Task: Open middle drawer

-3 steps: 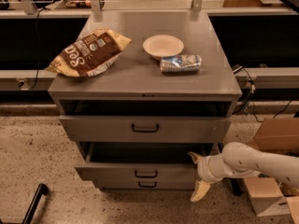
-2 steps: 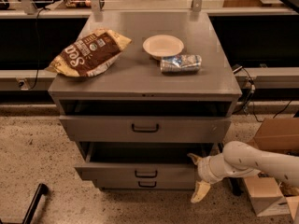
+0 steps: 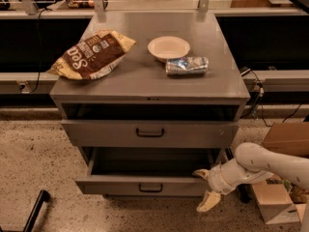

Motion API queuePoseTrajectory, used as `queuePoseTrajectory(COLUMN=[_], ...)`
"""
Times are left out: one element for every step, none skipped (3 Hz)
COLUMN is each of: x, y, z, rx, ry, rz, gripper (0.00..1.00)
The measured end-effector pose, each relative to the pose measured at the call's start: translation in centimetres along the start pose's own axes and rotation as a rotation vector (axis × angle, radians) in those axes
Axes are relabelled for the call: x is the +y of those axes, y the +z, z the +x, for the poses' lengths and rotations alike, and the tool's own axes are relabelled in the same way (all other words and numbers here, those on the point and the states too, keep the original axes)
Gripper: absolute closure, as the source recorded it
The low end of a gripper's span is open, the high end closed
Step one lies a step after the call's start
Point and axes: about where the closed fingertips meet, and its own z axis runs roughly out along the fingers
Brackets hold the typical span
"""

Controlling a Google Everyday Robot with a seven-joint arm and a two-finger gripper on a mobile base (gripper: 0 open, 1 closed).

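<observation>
My pincer sits low at the right of the frame, fingers spread wide and holding the right front corner of the middle drawer, which stands pulled out at bottom centre under the taller drawer.

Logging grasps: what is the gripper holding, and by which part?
The middle drawer. The gripper has it by the right front corner.

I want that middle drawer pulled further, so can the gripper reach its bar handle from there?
Probably yes. The gripper holds the right front corner of the middle drawer, and the handle faces outward with nothing between them along the drawer front.
</observation>
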Motion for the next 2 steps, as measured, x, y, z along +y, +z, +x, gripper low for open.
queuePoseTrajectory(x=[2.4,3.6], y=[-1.4,-3.5], z=[-3.5,-6.9], rx=[0.018,0.035], ry=[-0.045,-0.099], rz=[-0.07,-0.092], gripper=[0.27,0.25])
